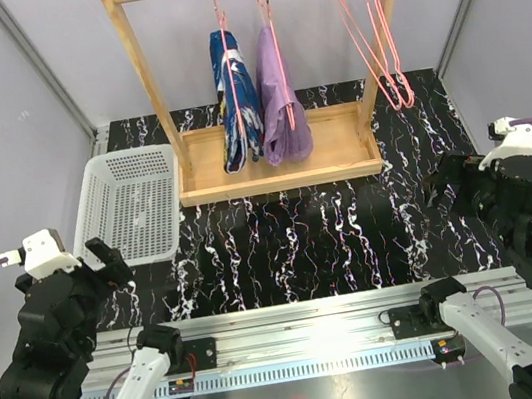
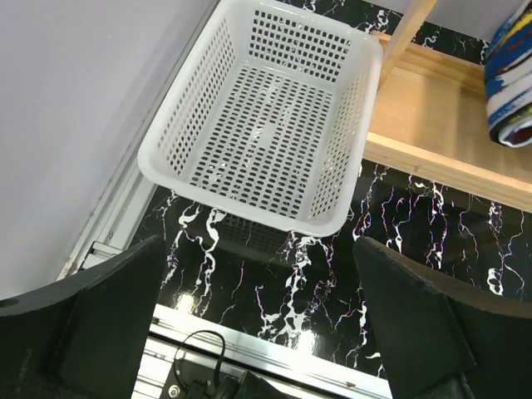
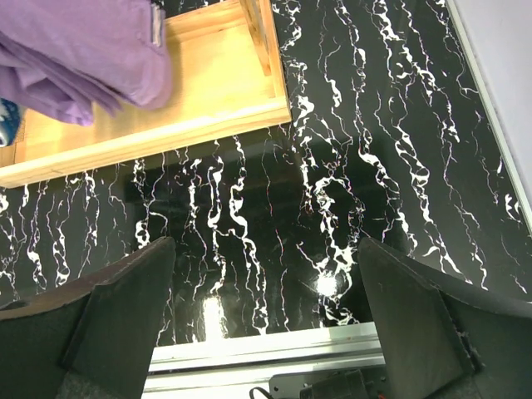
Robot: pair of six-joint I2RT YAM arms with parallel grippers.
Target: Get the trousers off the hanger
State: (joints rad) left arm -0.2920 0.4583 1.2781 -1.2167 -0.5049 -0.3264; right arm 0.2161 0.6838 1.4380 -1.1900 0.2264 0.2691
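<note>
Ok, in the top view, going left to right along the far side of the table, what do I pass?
white basket → dark blue patterned trousers → lilac trousers → empty pink hangers

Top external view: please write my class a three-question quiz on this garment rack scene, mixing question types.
1. True or false: the plain lilac-purple cloth trousers hang left of the dark blue splashed cloth trousers.
2. The white perforated plastic basket holds: A nothing; B trousers; C hangers.
3. Fill in: the left gripper and right gripper both stand ____.
Key: 1 false; 2 A; 3 open.
</note>
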